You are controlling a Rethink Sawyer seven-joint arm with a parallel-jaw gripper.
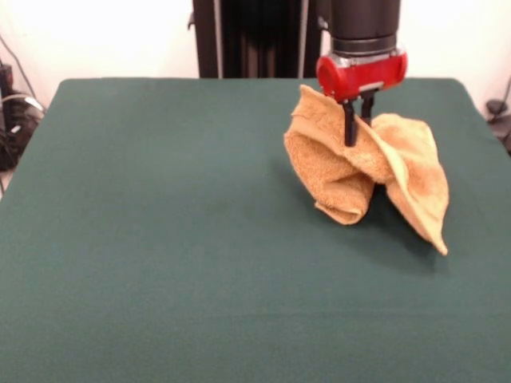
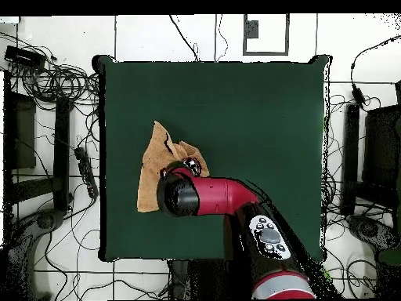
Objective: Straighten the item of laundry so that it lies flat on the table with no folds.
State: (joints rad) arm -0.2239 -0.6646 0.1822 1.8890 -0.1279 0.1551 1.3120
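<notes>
The orange-tan towel [image 1: 363, 171] hangs bunched and folded from my gripper [image 1: 357, 136], its lower folds touching or just above the green table [image 1: 160, 239] at the right far part of the front view. The gripper's black fingers [image 1: 350, 128] are shut on the towel's upper fold. In the overhead view the towel [image 2: 153, 176] shows at the table's left side, partly hidden under the red and black arm [image 2: 211, 196]; the gripper itself is hidden there under the arm's end. No white tag shows.
The table [image 2: 235, 110] stretches wide to the left in the front view. Cables and black equipment [image 2: 47, 117] lie on the floor beyond the table's edges. The robot's pedestal [image 1: 255, 36] stands at the far side.
</notes>
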